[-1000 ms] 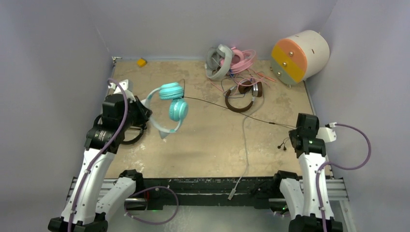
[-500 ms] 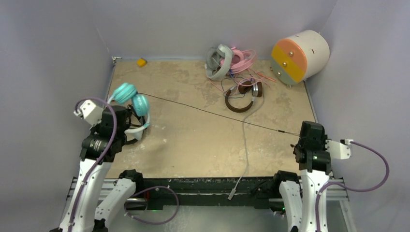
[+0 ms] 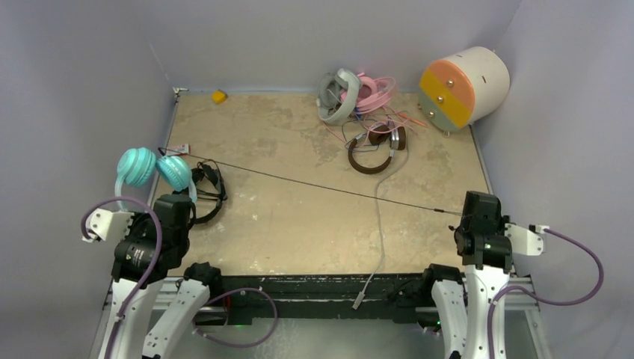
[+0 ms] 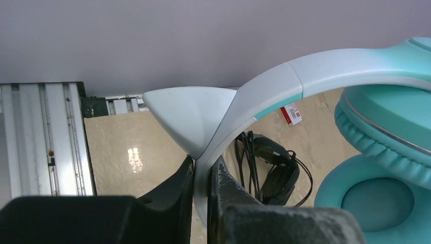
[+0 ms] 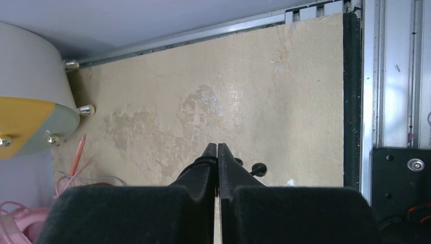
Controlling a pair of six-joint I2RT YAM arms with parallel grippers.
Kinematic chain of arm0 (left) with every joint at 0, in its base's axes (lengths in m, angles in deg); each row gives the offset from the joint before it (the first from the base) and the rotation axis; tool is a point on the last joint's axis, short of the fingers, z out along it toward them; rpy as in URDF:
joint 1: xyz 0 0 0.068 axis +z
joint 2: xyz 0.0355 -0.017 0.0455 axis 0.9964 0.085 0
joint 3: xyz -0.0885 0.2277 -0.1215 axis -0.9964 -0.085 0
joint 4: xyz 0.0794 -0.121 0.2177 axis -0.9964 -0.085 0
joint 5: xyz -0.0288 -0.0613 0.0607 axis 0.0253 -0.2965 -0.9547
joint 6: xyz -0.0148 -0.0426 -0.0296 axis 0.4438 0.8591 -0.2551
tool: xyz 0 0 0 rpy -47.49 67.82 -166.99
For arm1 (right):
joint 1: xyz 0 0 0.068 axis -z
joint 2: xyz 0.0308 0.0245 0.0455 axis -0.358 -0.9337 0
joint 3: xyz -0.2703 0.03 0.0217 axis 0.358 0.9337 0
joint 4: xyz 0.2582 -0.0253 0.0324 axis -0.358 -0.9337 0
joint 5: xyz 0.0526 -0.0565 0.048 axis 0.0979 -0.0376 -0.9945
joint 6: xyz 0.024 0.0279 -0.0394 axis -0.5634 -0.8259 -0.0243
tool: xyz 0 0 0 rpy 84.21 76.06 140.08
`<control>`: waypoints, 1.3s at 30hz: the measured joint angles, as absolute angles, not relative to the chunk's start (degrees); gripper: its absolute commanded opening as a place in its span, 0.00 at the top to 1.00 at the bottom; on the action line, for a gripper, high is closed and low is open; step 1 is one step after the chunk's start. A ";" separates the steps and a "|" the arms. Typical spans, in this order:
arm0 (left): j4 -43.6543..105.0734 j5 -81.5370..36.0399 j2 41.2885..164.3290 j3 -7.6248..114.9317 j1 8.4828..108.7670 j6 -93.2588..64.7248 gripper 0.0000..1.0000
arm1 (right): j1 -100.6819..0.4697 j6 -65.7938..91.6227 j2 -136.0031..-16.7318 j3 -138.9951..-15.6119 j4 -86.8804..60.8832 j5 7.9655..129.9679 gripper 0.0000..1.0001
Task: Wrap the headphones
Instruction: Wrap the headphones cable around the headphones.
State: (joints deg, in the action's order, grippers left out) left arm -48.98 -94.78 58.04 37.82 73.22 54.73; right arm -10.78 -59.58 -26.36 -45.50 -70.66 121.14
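My left gripper (image 4: 203, 165) is shut on the white headband (image 4: 284, 84) of the teal-and-white headphones (image 3: 155, 169), which hang above the table's left edge. Their teal ear cups (image 4: 386, 132) hang at the right of the left wrist view. A thin black cable (image 3: 314, 185) runs taut from them across the table to my right gripper (image 3: 469, 213). That gripper (image 5: 217, 147) is shut on the cable (image 5: 195, 165) at the near right. A black pair of headphones (image 3: 208, 193) lies on the table under the teal pair.
Grey-white and pink headphones (image 3: 348, 93) are piled at the back, with a brown-and-silver pair (image 3: 377, 149) in front of them. A cream cylinder (image 3: 463, 86) lies at the back right. A grey cable (image 3: 380, 247) runs over the front edge. A small yellow object (image 3: 218, 96) sits at the back left.
My left arm has carried the teal headphones from mid-table left and nearer, past the table's left edge. The black cable has drawn out longer. My right gripper has pulled back slightly nearer.
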 measured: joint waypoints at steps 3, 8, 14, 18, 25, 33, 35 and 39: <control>-53.76 -98.65 58.36 37.82 70.21 60.28 1.00 | -10.78 -60.28 -26.27 -45.72 -71.45 121.78 1.00; -50.90 -102.38 58.38 37.71 63.45 53.55 1.00 | -10.78 -58.07 -26.38 -45.74 -70.25 121.64 1.00; -23.99 -77.77 61.58 34.50 62.32 17.13 1.00 | -10.61 -42.27 -28.67 -45.57 -57.29 111.72 1.00; -18.42 -58.84 71.61 36.66 61.73 6.29 1.00 | -10.61 -30.86 -33.09 -45.57 -48.04 99.50 1.00; -17.30 -41.60 82.27 38.69 61.73 -0.72 1.00 | -10.63 -17.11 -38.12 -43.78 -36.46 77.21 1.00; -16.06 -27.85 86.21 40.62 61.73 -1.25 1.00 | -10.76 -10.36 -37.00 -41.09 -26.71 53.30 0.85; -15.56 -25.60 88.85 41.45 61.73 -0.42 1.00 | -11.26 -9.42 -37.04 -41.00 -24.87 48.99 0.77; -14.94 -22.93 95.13 42.54 61.73 2.80 1.00 | -15.09 -7.30 -38.66 -41.00 -22.95 44.62 0.26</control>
